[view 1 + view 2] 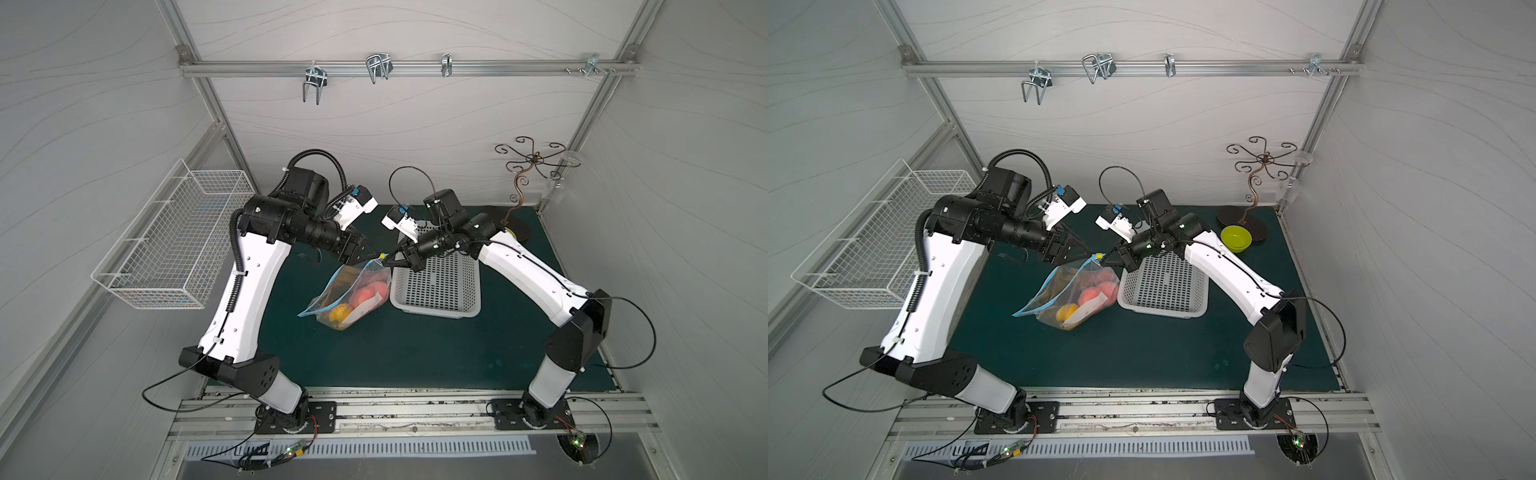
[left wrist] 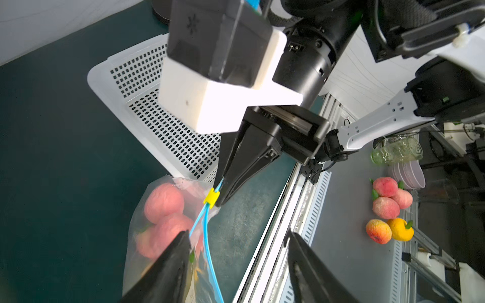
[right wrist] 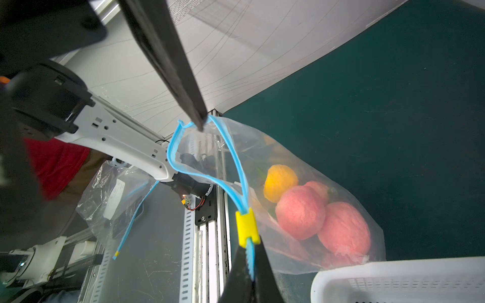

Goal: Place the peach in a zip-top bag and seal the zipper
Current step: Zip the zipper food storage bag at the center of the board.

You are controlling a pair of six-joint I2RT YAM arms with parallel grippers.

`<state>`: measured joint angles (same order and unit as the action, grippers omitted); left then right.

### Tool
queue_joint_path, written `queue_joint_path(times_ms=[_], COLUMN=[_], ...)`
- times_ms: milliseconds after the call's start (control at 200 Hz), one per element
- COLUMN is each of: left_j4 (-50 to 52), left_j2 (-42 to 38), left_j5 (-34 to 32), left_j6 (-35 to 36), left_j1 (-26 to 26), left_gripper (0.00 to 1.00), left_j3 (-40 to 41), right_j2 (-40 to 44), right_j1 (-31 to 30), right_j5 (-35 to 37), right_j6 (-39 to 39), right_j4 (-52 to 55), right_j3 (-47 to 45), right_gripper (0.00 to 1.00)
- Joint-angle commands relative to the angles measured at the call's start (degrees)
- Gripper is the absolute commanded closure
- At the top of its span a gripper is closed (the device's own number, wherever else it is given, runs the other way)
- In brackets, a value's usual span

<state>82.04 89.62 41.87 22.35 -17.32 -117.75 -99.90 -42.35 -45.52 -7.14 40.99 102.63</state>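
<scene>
The zip-top bag (image 1: pixel 353 295) lies on the green worktop (image 1: pixel 395 353), between the two arms and just beside the white basket (image 1: pixel 436 309). Several peaches (image 3: pixel 300 212) and a yellow-orange fruit (image 3: pixel 279 182) sit inside it, and a white label (image 1: pixel 365 309) shows on its side. The corner towards the arms is lifted off the worktop while the rest of the bag rests on it.

The blue zipper (image 3: pixel 170 148) stands apart in an open loop, its two strips meeting only at the yellow slider (image 3: pixel 247 227).

The right gripper (image 2: pixel 221 194) is pressed together on the zipper's end, just behind the slider, and holds that corner up.

The left gripper (image 2: pixel 238 232) is spread wide and holds nothing. One of its fingers (image 2: pixel 170 262) is over the bag, right at one blue strip; I cannot tell whether it touches.

A green bowl (image 1: pixel 1235 239) stands beyond the basket, well apart from the bag.
</scene>
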Motion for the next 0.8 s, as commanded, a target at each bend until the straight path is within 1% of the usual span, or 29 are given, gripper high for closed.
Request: queue_joint_path(times_ms=[0,95,115,180,265,385,515,685,795], left_j4=[0.5,-0.1,-0.2,-0.6,-0.9,-1.0,-1.0,-0.8,-0.2], left_j2=[1.7,2.3,2.4,2.5,2.7,3.0,2.8,3.3,3.6], left_j5=[4.1,3.8,3.8,3.9,4.4,5.9,7.0,7.2,7.6], left_j6=[3.5,3.5,3.5,3.5,3.5,3.9,4.3,4.5,5.0], left_j1=[-0.3,-0.3,-0.3,-0.3,-0.3,-0.5,-0.8,-1.5,-1.9], left_gripper=[0.46,0.53,0.54,0.58,0.61,0.61,0.66,0.69,0.80], left_j3=[0.3,1.3,1.4,1.9,2.6,3.7,4.7,5.3,5.2], right_j2=[1.8,2.5,2.7,3.3,3.7,3.7,3.0,2.6,2.4], right_j1=[0.1,0.1,0.1,0.2,0.2,0.3,0.5,0.5,0.6], right_j5=[-4.7,-6.0,-6.2,-6.5,-7.1,-6.6,-6.2,-6.3,-6.2], right_j6=[-2.0,-2.0,-3.7,-4.0,-4.6,-5.0,-4.9,-5.1,-5.1], right_j4=[-0.4,-1.8,-2.1,-2.9,-3.2,-3.5,-3.7,-3.9,-3.9], right_j3=[-0.6,-1.6,-1.8,-2.5,-2.8,-2.4,-1.8,-1.2,-1.0], right_gripper=[1.00,1.00,1.00,1.00,1.00,1.00,1.00,1.00,1.00])
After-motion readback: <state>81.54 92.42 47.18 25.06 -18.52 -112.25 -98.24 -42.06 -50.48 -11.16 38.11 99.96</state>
